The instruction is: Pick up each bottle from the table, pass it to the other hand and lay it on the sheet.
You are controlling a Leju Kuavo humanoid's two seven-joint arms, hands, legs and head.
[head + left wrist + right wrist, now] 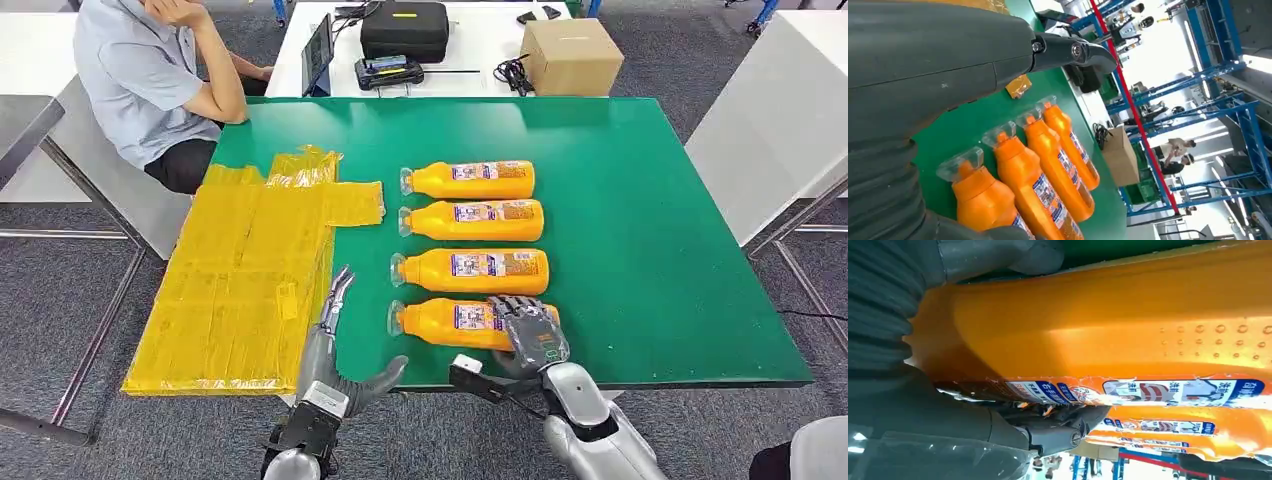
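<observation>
Four orange bottles lie side by side on the green table [650, 230], caps pointing left. My right hand [532, 332] grips the base end of the nearest bottle [450, 322], which still lies on the table. In the right wrist view this bottle [1098, 315] sits pressed into the hand, fingers [1058, 432] on one side and thumb on the other. My left hand [330, 345] hovers empty, fingers stretched out, between the yellow sheet [240, 270] and the nearest bottle's cap. The left wrist view shows that hand [923, 65] above the row of bottles [1048, 170].
The sheet overhangs the table's left front corner. A person [150, 70] sits at the far left corner. Behind the green table stands a white table with a laptop [318, 55], a black case [405, 30] and a cardboard box [570, 55]. Another white table [780, 120] stands to the right.
</observation>
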